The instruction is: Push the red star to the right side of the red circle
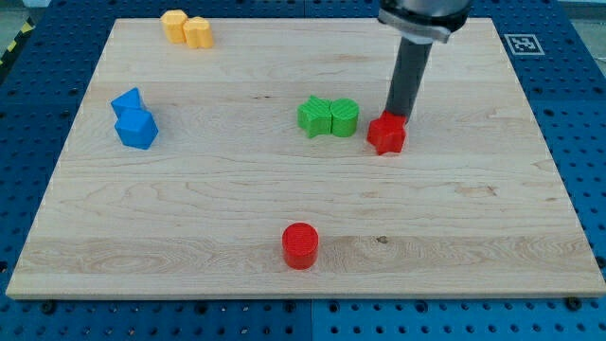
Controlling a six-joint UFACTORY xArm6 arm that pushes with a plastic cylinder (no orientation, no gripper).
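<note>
— Red star (386, 134): where is it found on the worktop (237, 199)?

— Right of centre, just to the right of the green pair. Going from the view's left: two blue blocks (133, 120) are seen touching near the left edge, and two yellow blocks (187, 28) touching at the top left. The red circle (300, 245) is placed near the bottom, left of and well below the star. The green star (314, 117) and green rounded block (344, 116) are pressed together at the middle.

— And the rod?

— My tip (394, 116) is set against the star's upper edge, at its far side. No jaws are carried, so no state can be told.
</note>
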